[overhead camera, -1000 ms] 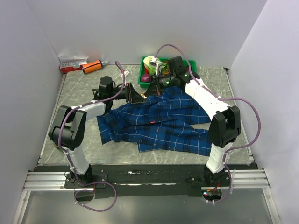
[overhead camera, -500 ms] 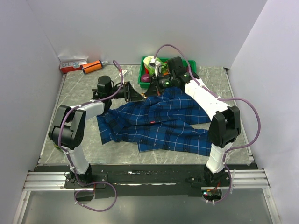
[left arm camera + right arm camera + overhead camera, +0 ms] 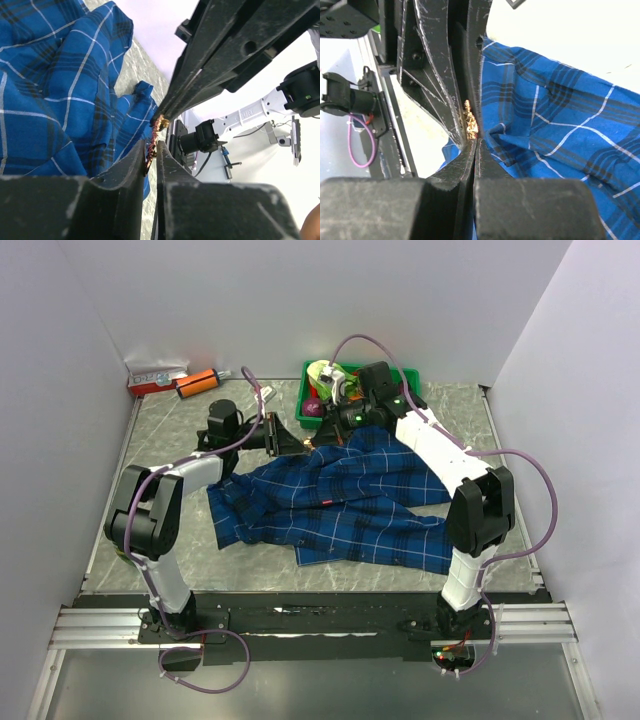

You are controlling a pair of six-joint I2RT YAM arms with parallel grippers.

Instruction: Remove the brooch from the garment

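Note:
The garment, a dark blue plaid shirt, lies spread across the table, below the two grippers. The tiny gold brooch is held in the air between the gripper tips. My left gripper has its jaws drawn in on the brooch, which shows between the tips. In the right wrist view the brooch glints just beyond my right gripper, which is shut on its end. From above, the left gripper and right gripper nearly meet; the brooch shows as a small gold glint between their tips.
A green bin holding several small items stands just behind the right gripper. An orange tube and a white box lie at the far left corner. White walls enclose the table on three sides. A small red tag marks the shirt.
The left gripper's jaws have narrowed and closed onto the brooch, and its wrist has shifted slightly away. The right arm and the garment have stayed put.

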